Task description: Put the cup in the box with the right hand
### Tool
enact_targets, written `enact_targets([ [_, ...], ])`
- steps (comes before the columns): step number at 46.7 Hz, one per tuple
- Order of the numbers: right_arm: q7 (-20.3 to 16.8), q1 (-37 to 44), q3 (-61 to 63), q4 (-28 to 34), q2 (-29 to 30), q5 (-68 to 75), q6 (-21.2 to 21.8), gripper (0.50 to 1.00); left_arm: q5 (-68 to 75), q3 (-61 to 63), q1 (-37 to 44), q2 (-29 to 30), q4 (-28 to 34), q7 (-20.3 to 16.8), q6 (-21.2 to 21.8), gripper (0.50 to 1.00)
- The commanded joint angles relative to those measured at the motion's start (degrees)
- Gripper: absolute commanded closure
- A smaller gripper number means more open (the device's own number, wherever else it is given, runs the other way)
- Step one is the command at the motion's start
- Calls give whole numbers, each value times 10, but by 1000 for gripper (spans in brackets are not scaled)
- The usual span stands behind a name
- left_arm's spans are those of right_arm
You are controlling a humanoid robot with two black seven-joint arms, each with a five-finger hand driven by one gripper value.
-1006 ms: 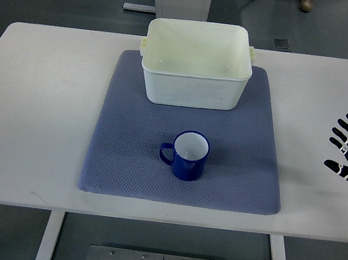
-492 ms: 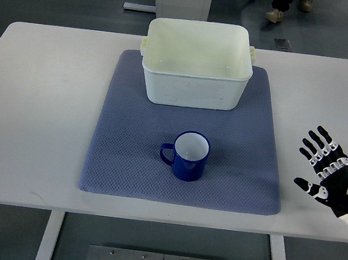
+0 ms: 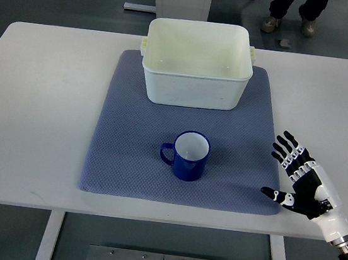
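Robot hand is seen spread and empty near the bench's right front corner, while the cup, mid-mat, probably rigid, light and glossy, is best gripped around its body.

- The right hand is black, with a broad dark palm and slim fingers.
- Each finger is built in short segments, with small white or silver patches at the joints.
- The thumb shows a pale mark near its tip.
- Behind the palm sits a white wrist cuff, ending in a grey ring.
- A thin dark line by the wrist is possibly a cable; the view is too small to tell.
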Motion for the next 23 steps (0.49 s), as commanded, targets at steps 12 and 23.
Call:
enact_targets([
  [12, -22, 33, -33, -1, 25, -33, -28, 500, 0, 0, 0, 0, 0, 0, -1, 500],
  [23, -33, 65, -74, -8, 41, -36, -52, 500, 0, 0, 0, 0, 0, 0, 0, 500],
])
